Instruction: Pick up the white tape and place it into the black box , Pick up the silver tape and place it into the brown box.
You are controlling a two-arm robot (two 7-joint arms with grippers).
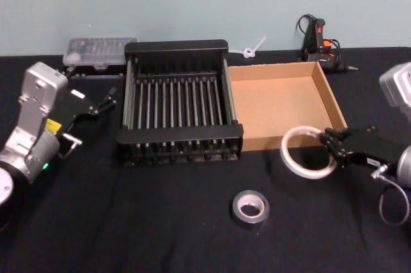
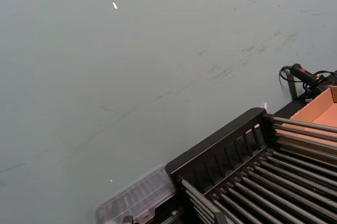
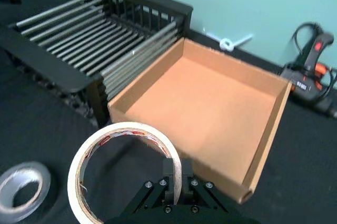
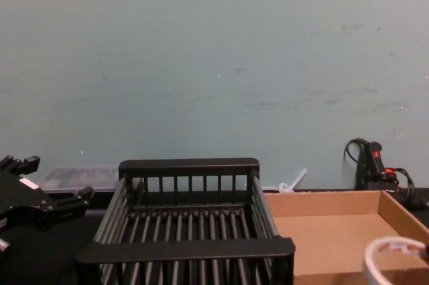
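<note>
White tape (image 3: 126,168) is gripped by its rim in the right gripper (image 3: 176,179).
Red core print is seen, unreadable; brown box (image 3: 158,84) lies just beyond.

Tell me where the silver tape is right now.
In the head view, the small thick grey-silver tape roll lies flat on the black table, alone, in front of the black slatted crate, toward the right.

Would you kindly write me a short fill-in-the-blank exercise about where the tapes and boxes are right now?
1. The right gripper has its jaws shut on the ____ tape.
2. The silver tape lies on the ____.
3. The brown box sits to the robot's ____ of the black box.
4. The left gripper holds ____.

Missing words: white; table; right; nothing
</note>
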